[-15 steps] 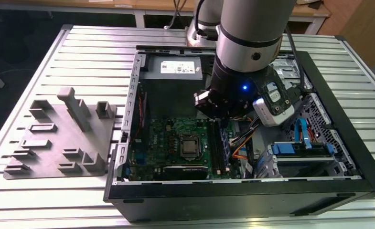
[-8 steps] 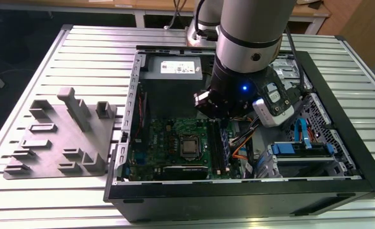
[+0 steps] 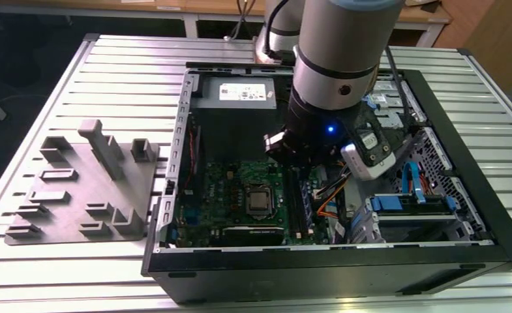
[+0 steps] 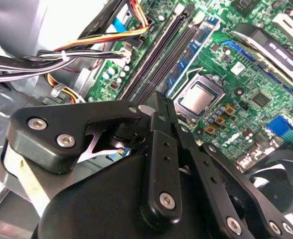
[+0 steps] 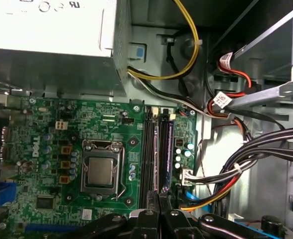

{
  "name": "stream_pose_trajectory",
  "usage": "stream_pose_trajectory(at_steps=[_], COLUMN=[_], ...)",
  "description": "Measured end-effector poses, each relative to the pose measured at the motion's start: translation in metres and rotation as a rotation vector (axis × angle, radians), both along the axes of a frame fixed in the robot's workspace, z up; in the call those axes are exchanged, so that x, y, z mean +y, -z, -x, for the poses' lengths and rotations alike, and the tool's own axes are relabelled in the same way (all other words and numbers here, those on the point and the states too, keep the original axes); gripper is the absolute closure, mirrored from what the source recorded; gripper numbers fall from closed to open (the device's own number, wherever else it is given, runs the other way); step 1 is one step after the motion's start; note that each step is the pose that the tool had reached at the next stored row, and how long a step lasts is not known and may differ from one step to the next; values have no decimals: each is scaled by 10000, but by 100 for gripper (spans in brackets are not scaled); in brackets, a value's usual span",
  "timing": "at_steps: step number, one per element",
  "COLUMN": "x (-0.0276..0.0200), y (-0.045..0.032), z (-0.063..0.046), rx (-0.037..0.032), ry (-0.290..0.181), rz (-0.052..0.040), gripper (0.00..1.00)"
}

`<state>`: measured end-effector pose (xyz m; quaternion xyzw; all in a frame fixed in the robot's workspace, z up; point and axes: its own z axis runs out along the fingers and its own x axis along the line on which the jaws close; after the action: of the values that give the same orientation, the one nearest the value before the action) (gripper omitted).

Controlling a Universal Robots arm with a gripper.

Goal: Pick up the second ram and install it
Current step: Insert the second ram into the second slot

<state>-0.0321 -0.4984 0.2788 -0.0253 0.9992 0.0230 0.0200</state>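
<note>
My gripper point(image 3: 295, 163) is low inside the open computer case, over the motherboard point(image 3: 238, 189). In both wrist views its black fingers point(image 4: 156, 149) meet around a thin board. That board is the second ram point(image 4: 194, 52), a dark blue-green stick that runs out from the fingertips along the long black slots point(image 4: 151, 59). In the first wrist view the ram point(image 5: 169, 149) lies on the cable side of the slots point(image 5: 149, 154), with the gripper point(image 5: 159, 199) shut near its middle. I cannot tell whether it sits in a slot or just above one.
The processor socket point(image 5: 100, 172) lies beside the slots. Bundled cables point(image 5: 236, 169) and a metal drive cage point(image 3: 412, 202) crowd the other side. The power supply point(image 3: 238, 94) fills the case's far end. A grey fixture plate point(image 3: 81, 189) lies on the table at the exterior view's left.
</note>
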Motion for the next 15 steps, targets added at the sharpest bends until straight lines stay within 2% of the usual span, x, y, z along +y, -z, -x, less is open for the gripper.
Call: stream_pose_trajectory(at_steps=[3,6,15], x=[0,0,0], y=[41,65,199], z=[0,1,24], rx=[-1,-1,0], ry=[23,27,131], rz=[-7,-55,-58], gripper=[92,92,92])
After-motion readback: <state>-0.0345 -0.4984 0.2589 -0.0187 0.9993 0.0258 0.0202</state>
